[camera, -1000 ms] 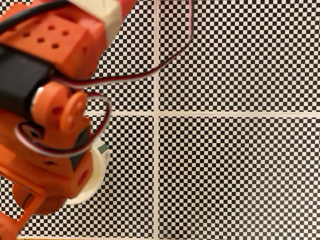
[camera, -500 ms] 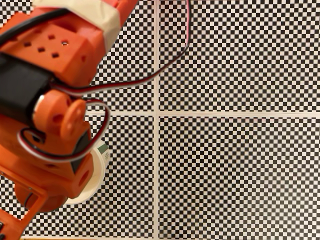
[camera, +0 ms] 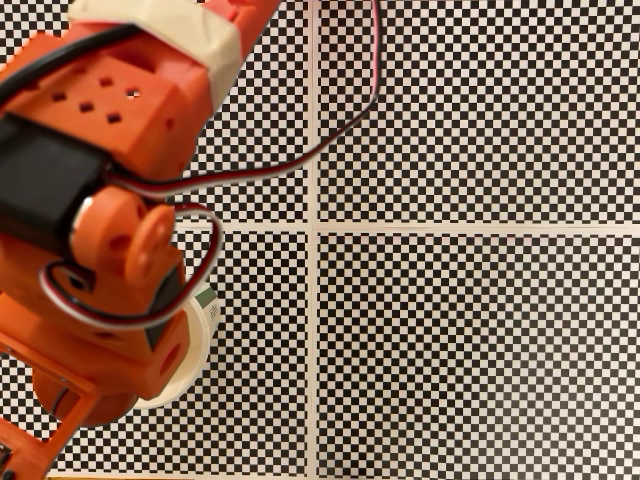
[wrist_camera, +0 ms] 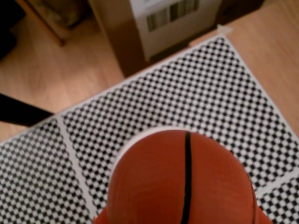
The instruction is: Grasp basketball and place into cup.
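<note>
The jaws themselves sat out of sight, down past the bottom edge of the wrist view, so I couldn't make out the fingers, but the basketball (wrist_camera: 182, 186) loomed huge right in front of that camera, one black seam running straight down it, and it hung there above the checkered mat (wrist_camera: 196, 93) with the cup under it; my read was that the jaws were clamped on it, carrying it. And look just past the ball's top edge in the wrist view: a thin white arc, the rim of the cup (wrist_camera: 140, 138), peeking out from behind it. That put the cup directly beneath the ball, or very nearly so, with the arc showing more toward the left than the right, so the ball may have sat a touch off-centre. From the fixed view, the orange arm (camera: 110, 250) covered most of the cup (camera: 196, 345), leaving only a crescent of wall and the little green mark showing on its right, the cup standing upright on the tabletop in the lower-left quarter of the mat (camera: 480, 350). So the line was down, ball over mouth. A ball being round, no axis to fuss over; I'd say the drop turned on that centring alone.
</note>
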